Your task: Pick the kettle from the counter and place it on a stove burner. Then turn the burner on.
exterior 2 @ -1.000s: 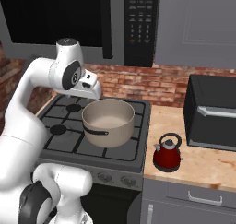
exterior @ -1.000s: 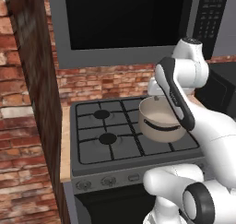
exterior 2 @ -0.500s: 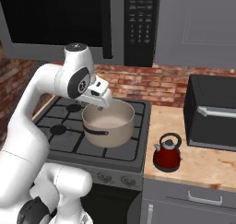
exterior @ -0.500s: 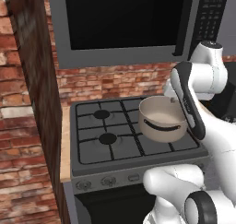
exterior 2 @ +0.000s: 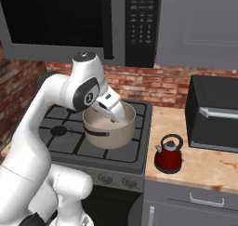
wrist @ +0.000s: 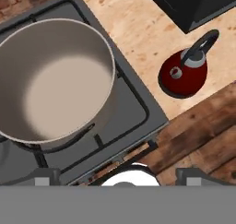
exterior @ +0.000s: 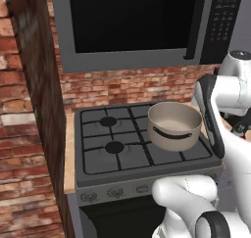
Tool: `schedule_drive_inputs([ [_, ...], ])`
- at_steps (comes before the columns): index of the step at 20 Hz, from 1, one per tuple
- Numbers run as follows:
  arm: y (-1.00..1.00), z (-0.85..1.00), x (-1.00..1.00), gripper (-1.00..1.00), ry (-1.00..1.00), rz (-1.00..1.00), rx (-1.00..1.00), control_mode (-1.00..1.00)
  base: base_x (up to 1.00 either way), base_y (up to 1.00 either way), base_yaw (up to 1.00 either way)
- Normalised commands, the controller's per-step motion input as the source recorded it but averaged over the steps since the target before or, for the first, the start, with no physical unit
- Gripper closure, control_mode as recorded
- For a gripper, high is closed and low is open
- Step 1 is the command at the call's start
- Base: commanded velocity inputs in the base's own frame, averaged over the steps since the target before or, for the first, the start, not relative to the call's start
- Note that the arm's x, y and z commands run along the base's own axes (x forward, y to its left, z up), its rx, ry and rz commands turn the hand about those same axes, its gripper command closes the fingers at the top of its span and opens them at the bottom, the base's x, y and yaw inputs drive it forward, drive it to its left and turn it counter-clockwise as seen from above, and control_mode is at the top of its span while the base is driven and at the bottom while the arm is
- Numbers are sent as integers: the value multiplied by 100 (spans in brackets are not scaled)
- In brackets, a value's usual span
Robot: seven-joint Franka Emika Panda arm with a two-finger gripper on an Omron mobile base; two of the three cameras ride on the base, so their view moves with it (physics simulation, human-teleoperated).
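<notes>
One small glossy red kettle with a dark lid stands upright on the light tan wood surface, just beside the stove's right edge and near the front edge. One large beige pot occupies a right-hand black gas burner; two left burners stand free. The hand, fully open and holding nothing, has swung right to hover in front of the pot.

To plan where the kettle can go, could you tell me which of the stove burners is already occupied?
The front right stove burner is taken: the big beige pot sits on its grate. The front left burner and the rear left burner lie bare under their grates.
</notes>
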Motion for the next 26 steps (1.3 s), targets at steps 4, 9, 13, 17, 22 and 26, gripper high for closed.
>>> schedule_drive_inputs([
  [4, -37, 0, -14, -100, -3, -33, 2, -100, 0, 0, 0],
  [9, -39, 0, -5, -100, -1, -35, 3, -100, 0, 0, 0],
  [13, -48, 0, -5, -100, 0, -36, 5, -100, 0, 0, 0],
  [17, -52, 0, -4, -100, 0, -34, 6, -100, 0, 0, 0],
  [22, -47, -1, -19, -100, -2, -19, 9, -100, 0, 0, 0],
  [26, -33, -6, -16, -100, -5, -13, 10, -100, 0, 0, 0],
])
